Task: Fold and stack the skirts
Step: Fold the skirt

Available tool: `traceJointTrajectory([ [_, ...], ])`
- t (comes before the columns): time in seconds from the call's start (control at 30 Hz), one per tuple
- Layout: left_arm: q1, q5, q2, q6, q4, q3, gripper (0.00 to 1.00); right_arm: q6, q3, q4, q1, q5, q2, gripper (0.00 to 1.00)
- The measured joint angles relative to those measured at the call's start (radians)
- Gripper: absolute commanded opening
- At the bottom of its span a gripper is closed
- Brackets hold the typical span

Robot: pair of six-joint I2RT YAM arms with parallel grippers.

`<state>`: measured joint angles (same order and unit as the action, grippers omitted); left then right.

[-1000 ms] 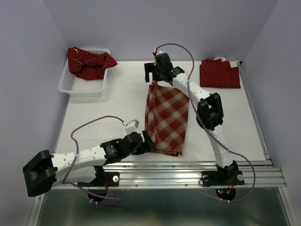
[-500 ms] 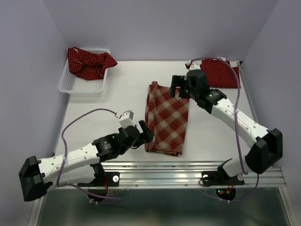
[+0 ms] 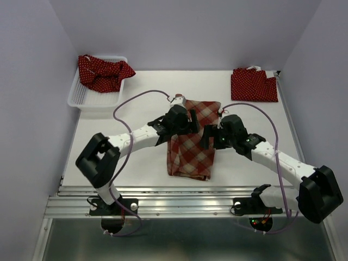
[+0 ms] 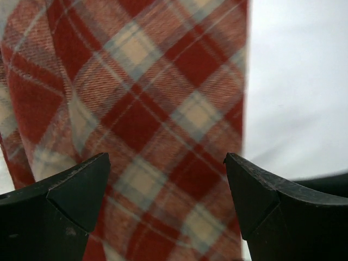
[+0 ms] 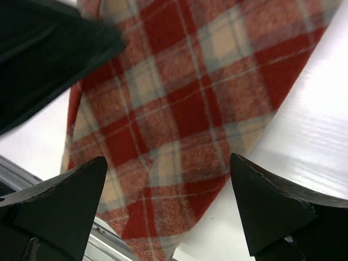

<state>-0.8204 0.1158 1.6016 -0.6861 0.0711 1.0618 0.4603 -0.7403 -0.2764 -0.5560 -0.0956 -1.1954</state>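
Bench (image 3: 147, 87): plaid skirt (image 3: 190, 155) lies folded lengthwise at middle, reaching toward near edge. White mesh basket (image 3: 81, 100), far left corner, holds crumpled polka-dot skirt (image 3: 103, 70). Folded polka-dot skirt (image 3: 253, 85) at far right corner. My left pincer (image 4: 166, 163) and right pincer (image 5: 168, 163) hover over plaid (both spread wide, gripping nothing).

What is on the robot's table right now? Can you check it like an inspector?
Surface: white table, no stains seen.
Job's things: plaid skirt mid-table; folded dotted skirt far right; crumpled dotted skirt in the basket.
Clutter: white mesh basket, far left.
Grippers: left gripper and right gripper open over the plaid skirt, holding nothing.
Cables: purple cables loop off both arms.
Surroundings: plain pale walls; metal rail at the near edge.
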Motion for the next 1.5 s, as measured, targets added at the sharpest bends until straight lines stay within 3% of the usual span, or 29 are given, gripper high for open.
traceJointTrajectory([
  [0.17, 0.105, -0.108, 0.188, 0.058, -0.010, 0.046, 0.99, 0.001, 0.113, 0.080, -0.050, -0.121, 0.009, 1.00],
  [0.4, 0.211, -0.161, 0.211, 0.114, 0.001, 0.046, 0.99, -0.008, 0.179, 0.167, -0.131, -0.167, -0.043, 1.00],
  [0.67, 0.227, -0.212, 0.262, 0.159, 0.045, 0.047, 0.99, -0.007, 0.204, 0.214, -0.133, -0.143, -0.096, 1.00],
  [0.97, 0.226, -0.221, 0.198, 0.173, -0.019, 0.051, 0.99, -0.030, 0.055, 0.082, -0.226, -0.092, -0.063, 1.00],
  [1.23, 0.149, -0.246, 0.013, 0.142, -0.042, 0.050, 0.99, -0.008, -0.031, 0.076, -0.446, 0.011, -0.036, 1.00],
  [1.33, 0.063, -0.242, -0.034, 0.112, -0.029, 0.002, 0.99, 0.016, 0.003, 0.072, -0.454, 0.015, -0.006, 1.00],
  [1.5, -0.038, -0.251, -0.074, 0.029, 0.020, -0.201, 0.99, 0.037, 0.062, 0.027, -0.454, -0.007, 0.168, 1.00],
])
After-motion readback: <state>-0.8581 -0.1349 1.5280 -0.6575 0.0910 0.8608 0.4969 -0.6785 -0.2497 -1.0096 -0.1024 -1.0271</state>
